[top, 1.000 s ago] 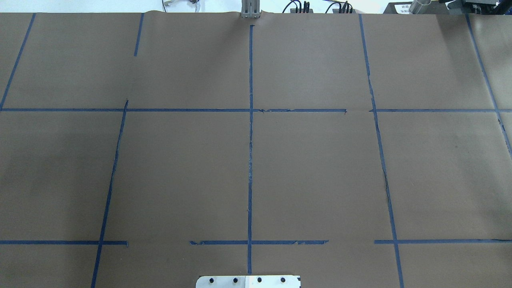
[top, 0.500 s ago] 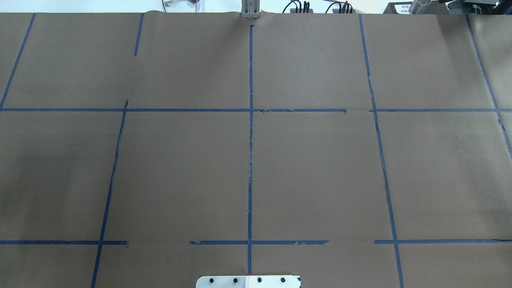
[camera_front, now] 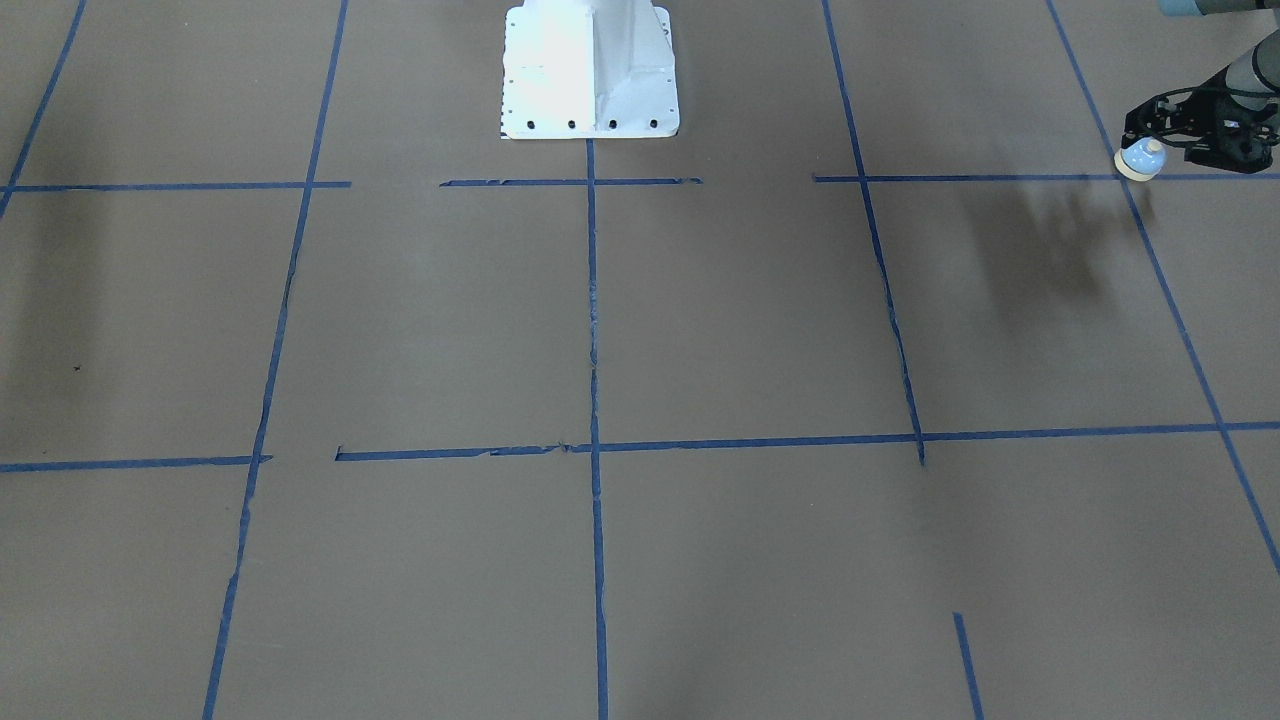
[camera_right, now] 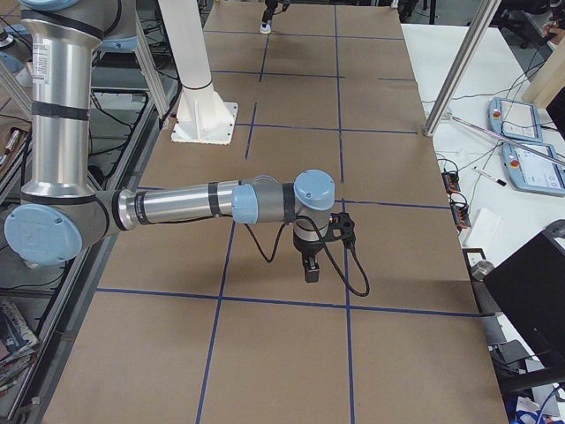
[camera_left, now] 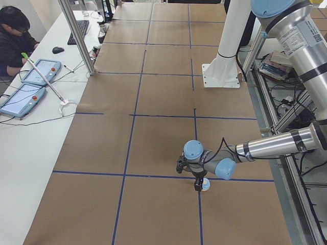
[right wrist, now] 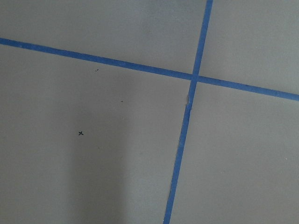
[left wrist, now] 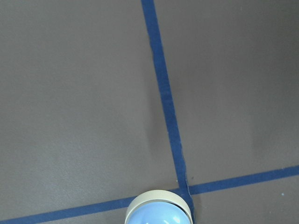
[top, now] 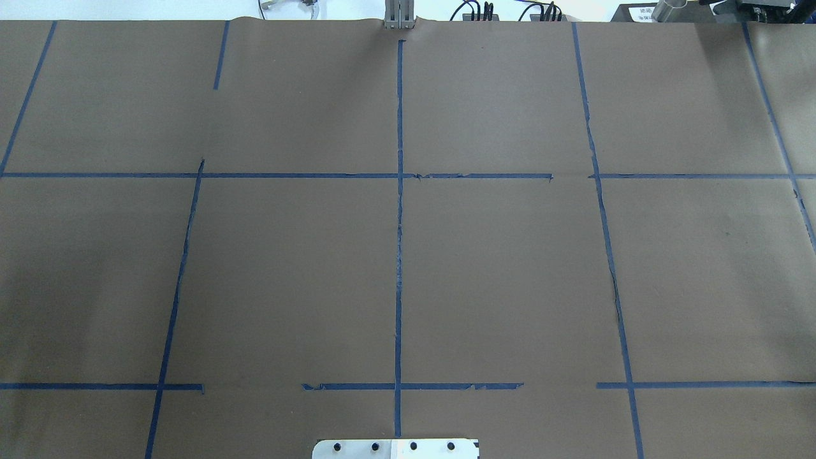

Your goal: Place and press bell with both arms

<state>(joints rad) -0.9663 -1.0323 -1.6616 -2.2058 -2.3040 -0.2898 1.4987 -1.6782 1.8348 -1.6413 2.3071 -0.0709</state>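
The bell has a light-blue dome and a cream base. It stands on the table under the tip of my left gripper, which is open a little above the table, over a blue tape crossing at the table's left end. The bell also shows in the exterior left view under the left gripper, and at the bottom edge of the left wrist view. My right gripper points down over the table's right part. It shows only in the exterior right view, so I cannot tell if it is open.
The white pedestal base stands at the robot's edge of the brown paper table, which is marked with blue tape lines. An operator, tablets and a metal post are on the far side.
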